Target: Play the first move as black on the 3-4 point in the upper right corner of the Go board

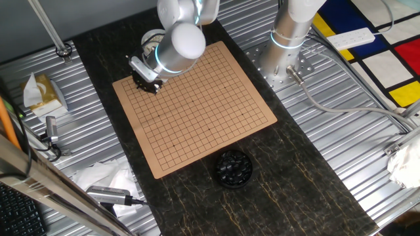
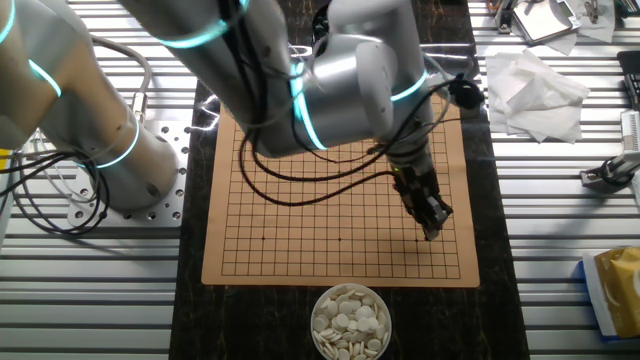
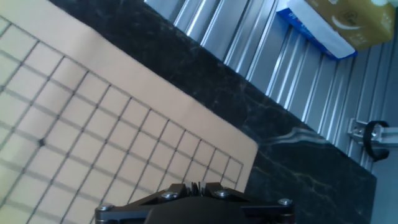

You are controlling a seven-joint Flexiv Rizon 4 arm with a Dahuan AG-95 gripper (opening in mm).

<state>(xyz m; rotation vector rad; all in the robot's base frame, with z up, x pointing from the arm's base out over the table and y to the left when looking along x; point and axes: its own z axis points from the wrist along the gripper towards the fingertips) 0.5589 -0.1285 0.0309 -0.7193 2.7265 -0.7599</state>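
Observation:
The Go board [image 1: 216, 98] lies on the dark mat, and no stone shows on it. My gripper [image 1: 147, 84] hangs low over the board's corner on the white bowl's side; it also shows in the other fixed view [image 2: 432, 222]. In the hand view the gripper [image 3: 194, 185] has its fingertips pressed together, above grid lines close to the board's corner [image 3: 245, 149]. A star dot [image 3: 41, 142] shows to the left. No single black stone is visible; the fingertips hide anything between them. The 3-4 crossing is unmarked, and I cannot single it out.
A black bowl of black stones [image 1: 234, 168] stands off one board edge and a bowl of white stones [image 2: 350, 320] off the opposite edge. A tissue box [image 3: 329, 25] and crumpled tissues [image 2: 535, 85] lie on the ribbed metal table. The arm's base [image 1: 289, 39] stands beside the board.

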